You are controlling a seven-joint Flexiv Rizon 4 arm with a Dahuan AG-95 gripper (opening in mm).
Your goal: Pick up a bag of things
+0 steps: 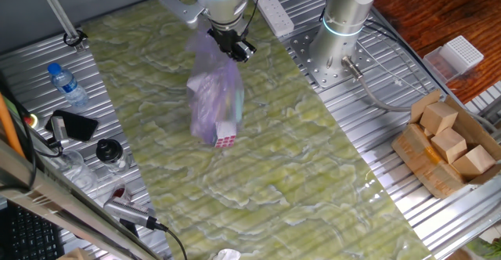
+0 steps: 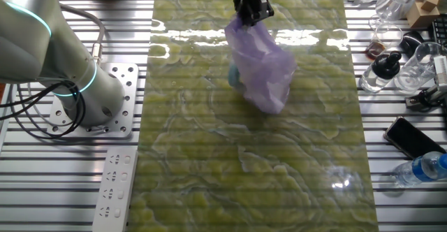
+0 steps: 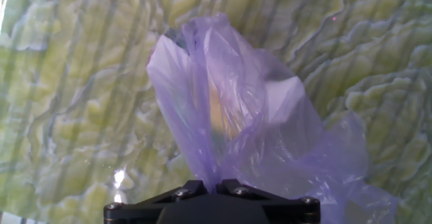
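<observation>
The bag of things (image 1: 213,99) is a translucent pale purple crinkled plastic bag. It hangs from my gripper (image 1: 221,37) above the green marbled mat (image 1: 297,158). A small white-pink cube (image 1: 225,135) shows at its bottom and a teal shape (image 2: 233,75) at its side. In the other fixed view the bag (image 2: 264,68) hangs below the gripper (image 2: 253,13). In the hand view the bag (image 3: 236,116) fills the middle, a yellowish item (image 3: 217,119) shows through it, and my gripper (image 3: 210,185) is shut on its gathered top.
A cardboard box of wooden blocks (image 1: 446,146) stands at the right. A water bottle (image 1: 69,86), a phone (image 1: 74,124) and small jars (image 1: 109,152) lie at the left. A power strip (image 1: 274,11) and the arm base (image 1: 337,48) are at the back.
</observation>
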